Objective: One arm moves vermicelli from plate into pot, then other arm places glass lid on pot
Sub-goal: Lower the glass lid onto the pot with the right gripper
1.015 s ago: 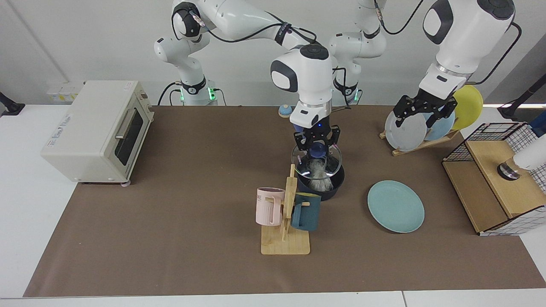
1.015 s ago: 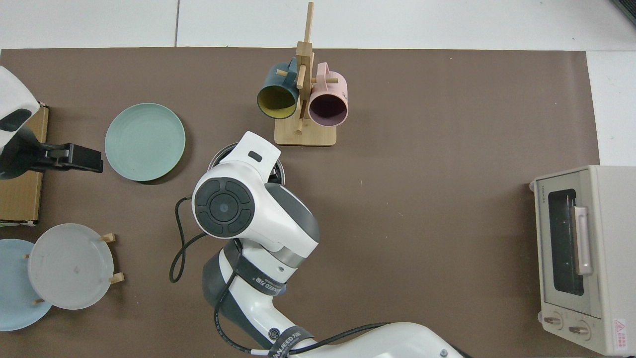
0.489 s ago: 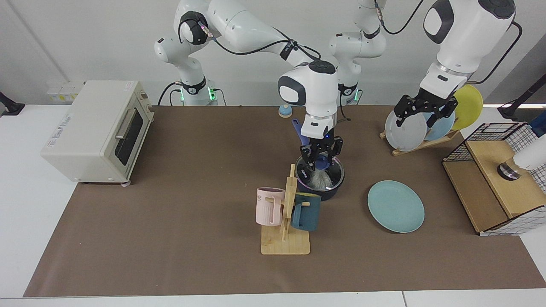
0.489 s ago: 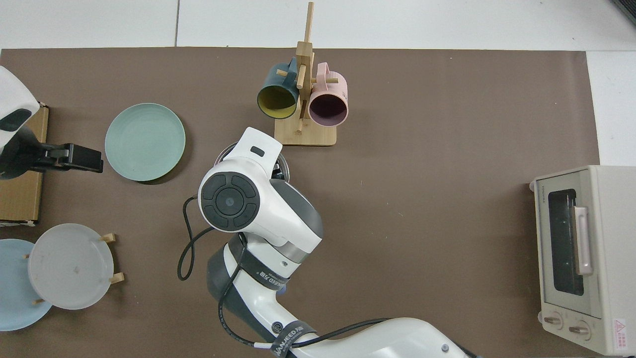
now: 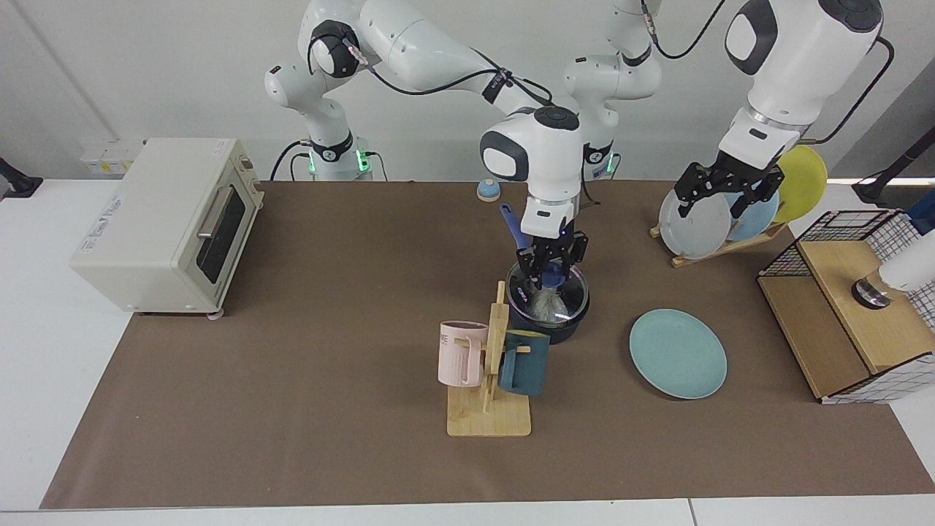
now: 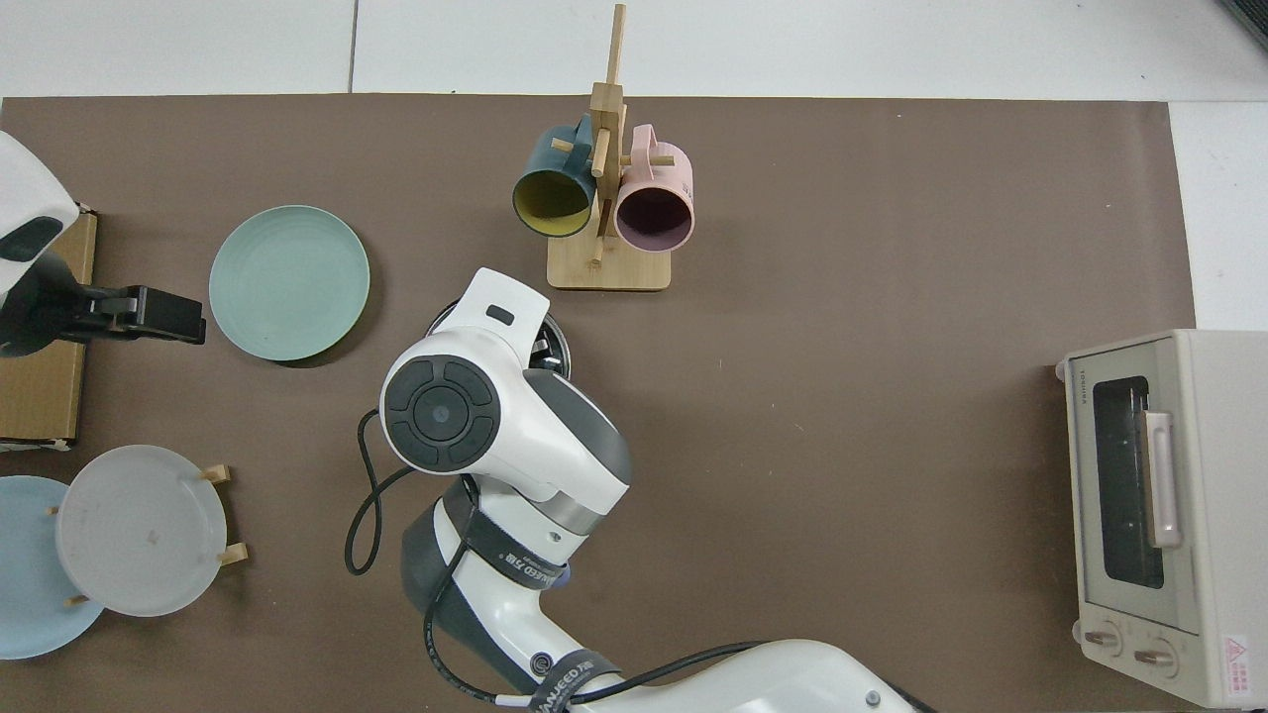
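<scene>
The small dark navy pot (image 5: 549,315) with its long blue handle was seen standing on the brown table mat (image 5: 307,351), just behind the wooden mug stand (image 5: 491,380) that carried a pink mug (image 5: 460,353) and a dark teal mug (image 5: 523,362). The round clear glass lid (image 5: 551,296) with a thin metal rim was seated on the pot's rim, and the white, see-through vermicelli (image 5: 544,306) could be made out through the glass, inside the pot. The right gripper (image 5: 551,267) was held directly over the lid, its fingers closed around the blue knob. In the top view the pot and lid were almost wholly hidden under the right arm's wrist, with only a sliver of the rim (image 6: 555,342) showing. The plain light teal plate (image 5: 678,353) lay bare on the mat, near the pot. The left gripper (image 5: 719,191) was kept waiting in front of the tilted grey-white plate (image 5: 694,223) in the wooden rack, its fingers spread apart and nothing held between them.
</scene>
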`<state>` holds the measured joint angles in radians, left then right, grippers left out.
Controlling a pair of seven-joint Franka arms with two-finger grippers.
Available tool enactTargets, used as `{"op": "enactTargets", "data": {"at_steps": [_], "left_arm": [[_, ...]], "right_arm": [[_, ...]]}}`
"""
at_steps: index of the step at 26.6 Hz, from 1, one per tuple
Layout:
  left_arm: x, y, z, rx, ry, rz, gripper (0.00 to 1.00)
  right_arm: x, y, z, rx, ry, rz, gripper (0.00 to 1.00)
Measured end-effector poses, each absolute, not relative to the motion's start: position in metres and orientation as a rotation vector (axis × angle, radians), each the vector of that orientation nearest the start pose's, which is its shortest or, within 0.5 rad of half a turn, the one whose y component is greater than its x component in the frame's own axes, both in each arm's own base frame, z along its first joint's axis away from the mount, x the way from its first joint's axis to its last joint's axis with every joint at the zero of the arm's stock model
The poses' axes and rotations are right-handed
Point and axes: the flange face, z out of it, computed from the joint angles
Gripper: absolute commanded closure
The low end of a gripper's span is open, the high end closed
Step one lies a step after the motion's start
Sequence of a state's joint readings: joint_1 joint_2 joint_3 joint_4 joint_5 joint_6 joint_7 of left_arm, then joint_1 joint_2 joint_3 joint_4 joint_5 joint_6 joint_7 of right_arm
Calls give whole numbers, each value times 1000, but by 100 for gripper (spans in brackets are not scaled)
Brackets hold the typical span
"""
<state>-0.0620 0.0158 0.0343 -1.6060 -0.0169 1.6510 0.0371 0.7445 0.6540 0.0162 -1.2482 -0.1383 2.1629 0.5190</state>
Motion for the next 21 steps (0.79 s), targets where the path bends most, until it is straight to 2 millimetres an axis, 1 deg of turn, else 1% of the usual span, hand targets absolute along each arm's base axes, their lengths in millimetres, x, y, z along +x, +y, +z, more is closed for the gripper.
{"op": "enactTargets", "data": {"at_steps": [21], "left_arm": [[566, -17, 606, -3156, 99, -46, 0]], "right_arm": [[557, 517, 406, -3015, -477, -426, 100]]}}
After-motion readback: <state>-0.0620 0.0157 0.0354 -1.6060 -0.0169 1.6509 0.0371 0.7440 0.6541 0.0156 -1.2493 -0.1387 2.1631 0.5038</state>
